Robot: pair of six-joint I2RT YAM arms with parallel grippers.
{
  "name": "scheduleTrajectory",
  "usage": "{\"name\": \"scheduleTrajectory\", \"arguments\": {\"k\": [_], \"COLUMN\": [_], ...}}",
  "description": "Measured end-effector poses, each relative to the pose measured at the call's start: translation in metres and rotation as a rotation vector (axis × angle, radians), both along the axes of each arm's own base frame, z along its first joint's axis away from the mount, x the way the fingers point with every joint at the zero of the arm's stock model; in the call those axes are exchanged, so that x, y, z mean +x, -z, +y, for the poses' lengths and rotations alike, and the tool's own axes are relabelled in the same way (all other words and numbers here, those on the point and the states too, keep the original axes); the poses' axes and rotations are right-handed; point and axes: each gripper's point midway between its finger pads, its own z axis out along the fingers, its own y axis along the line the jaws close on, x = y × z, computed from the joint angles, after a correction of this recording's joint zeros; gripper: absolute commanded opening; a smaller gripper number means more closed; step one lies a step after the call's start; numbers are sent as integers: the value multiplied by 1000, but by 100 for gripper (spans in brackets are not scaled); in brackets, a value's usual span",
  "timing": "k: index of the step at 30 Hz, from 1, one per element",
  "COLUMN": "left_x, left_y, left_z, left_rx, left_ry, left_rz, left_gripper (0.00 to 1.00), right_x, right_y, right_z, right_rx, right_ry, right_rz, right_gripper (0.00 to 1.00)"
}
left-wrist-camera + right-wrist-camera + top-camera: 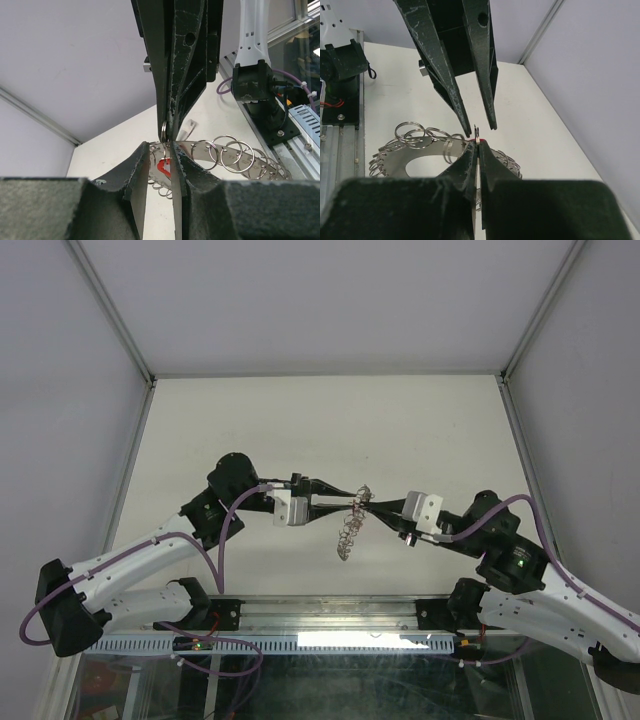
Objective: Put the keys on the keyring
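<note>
Both arms meet mid-table, raised off the table [300, 420], tips nearly nose to nose. The right gripper [378, 506] is clenched tight, w/ no gap btwn its fingers, and a small split ring [477, 134] stands upright out of its tips, pinched at the ring's lower edge. The left gripper [352, 502] is released: in the right wrist cam its two fingers [460, 110] come down w/ a plain gap btwn them. The split ring sits edge-on in that gap, and neither tip visibly presses on it. The keyring [347, 532], a silvery wreath of many small loops, hangs down from where the grippers meet, above the table, and trails toward the near edge. In the left wrist cam it runs off to the right as a flat band strung w/ rings, and its near end passes behind the left fingertips. The keys [162, 165] show only as a bit of red tag, seen thru the slot btwn the left fingers, just below the right gripper's tips and against the keyring. The silver key itself can't be made out. Whether the pinched split ring belongs to the red tag or to the wreath isn't clear; it's too small and mostly hidden by the fingers.
</note>
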Motion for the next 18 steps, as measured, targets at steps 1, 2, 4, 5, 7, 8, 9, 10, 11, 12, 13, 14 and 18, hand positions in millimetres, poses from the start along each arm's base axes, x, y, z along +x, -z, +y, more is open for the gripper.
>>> {"name": "scheduleTrajectory", "arguments": {"k": [1,2,4,5,7,8,9,10,11,12,13,14,18], "left_x": [0,0,-2,-3,-6,-7,-7,-8,-8,-8,-8,-8,-8], "left_y": [0,1,2,4,7,9,10,12,12,12,12,12,9], "left_z": [0,1,4,5,7,8,9,10,10,10,10,10,9], "left_rx": [1,0,1,2,4,6,8,10,11,10,9,8,-6], "left_ry": [-3,-4,-4,-4,-3,-3,-3,-2,-2,-1,-1,-1,2], "left_rz": [2,2,8,13,20,26,31,38,42,45,46,48,55], "left_gripper": [22,22,22,22,22,22,22,22,22,23,23,23,24], "right_x": [0,-1,-2,-2,-3,-3,-3,-3,-3,-3,-3,-4,-4], "right_y": [2,5,11,13,17,18,19,20,20,20,20,21,22], "right_z": [0,0,-1,-2,-3,-3,-3,-4,-4,-4,-4,-4,-2], "right_rx": [-8,-16,-36,-45,-58,-62,-65,-67,-68,-69,-68,-69,-74], "right_ry": [-1,-2,-4,-4,-4,-4,-4,-4,-4,-4,-4,-5,-12], "right_rz": [6,13,26,32,40,42,44,46,46,47,46,47,50], "right_gripper": [0,0,0,0,0,0,0,0,0,0,0,0,0]}}
